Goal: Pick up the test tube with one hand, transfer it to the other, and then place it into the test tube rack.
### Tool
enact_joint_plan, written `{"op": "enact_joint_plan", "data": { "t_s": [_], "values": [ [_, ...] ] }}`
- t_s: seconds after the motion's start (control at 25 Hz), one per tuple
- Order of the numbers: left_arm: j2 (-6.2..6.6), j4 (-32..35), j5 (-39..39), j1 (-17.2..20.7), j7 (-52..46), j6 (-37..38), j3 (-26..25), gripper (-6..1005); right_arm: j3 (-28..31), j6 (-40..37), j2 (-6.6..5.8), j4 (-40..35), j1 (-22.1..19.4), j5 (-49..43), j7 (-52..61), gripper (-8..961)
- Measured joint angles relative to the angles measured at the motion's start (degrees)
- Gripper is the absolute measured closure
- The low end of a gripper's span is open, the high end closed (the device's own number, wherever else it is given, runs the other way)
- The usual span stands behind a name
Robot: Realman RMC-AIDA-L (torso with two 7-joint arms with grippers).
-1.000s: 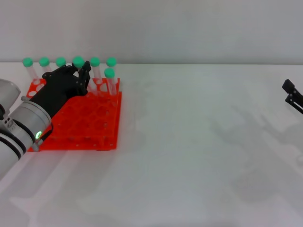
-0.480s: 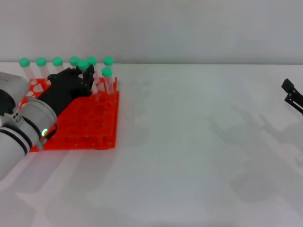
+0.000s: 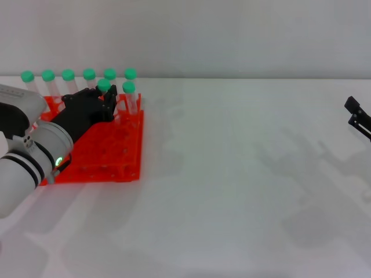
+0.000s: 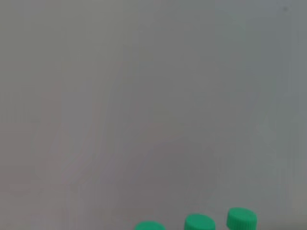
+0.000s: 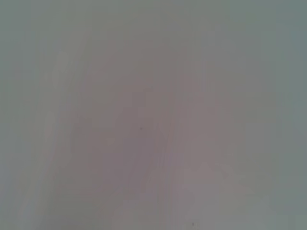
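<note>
The left hand (image 3: 95,104) reaches over the far part of the rack (image 3: 110,156), its jaws clenched on the tube (image 3: 104,87), whose green cap stands just above them; the tube's lower end seems to be down in a hole, though the fingers hide it. A row of capped tubes (image 3: 68,76) stands just beyond the jaws, one more (image 3: 128,88) right beside them. The right hand (image 3: 358,117) sits well apart at the counter (image 3: 243,191) edge; I cannot tell its jaws' state.
</note>
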Motion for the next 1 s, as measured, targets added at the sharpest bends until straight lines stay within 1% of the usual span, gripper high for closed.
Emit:
{"op": "enact_joint_plan", "data": {
  "t_s": [0.24,0.4,0.56,0.72,0.8,0.84,0.88,0.96,1.0],
  "values": [
    [-0.10,-1.09,0.04,0.67,2.82,0.01,0.00,745,0.00,0.13,0.00,0.00,-0.02,0.00,0.00,82],
    [-0.21,-1.72,-0.13,1.85,3.90,-0.58,-0.31,743,-0.05,0.16,0.06,0.00,-0.09,0.00,0.00,83],
    [-0.25,-1.82,-0.90,3.80,3.91,-2.28,-0.57,525,0.01,0.15,0.09,-0.01,-0.26,0.00,0.00,83],
    [-0.40,-2.26,-3.36,8.22,3.97,-8.49,-0.60,308,1.40,0.13,0.09,0.53,-0.30,0.00,0.00,83],
    [-0.49,-2.51,-6.74,12.62,3.98,-15.07,-0.63,271,2.89,0.21,0.10,1.34,-0.21,0.00,0.00,83],
    [-0.54,-2.74,-7.89,14.23,3.98,-17.26,-0.61,253,3.75,0.27,0.09,1.77,-0.20,0.00,0.00,83],
    [-0.54,-3.43,-10.77,16.99,3.98,-21.22,-0.63,235,4.74,0.29,0.09,2.17,-0.20,0.00,0.00,83],
    [-0.49,-4.63,-15.12,21.36,3.99,-26.92,-0.62,198,6.61,0.32,0.09,2.96,-0.23,0.00,0.00,83],
    [-0.47,-4.79,-16.25,22.41,3.98,-28.46,-0.63,179,7.81,0.35,0.09,3.41,-0.25,0.01,0.00,83]
  ]
}}
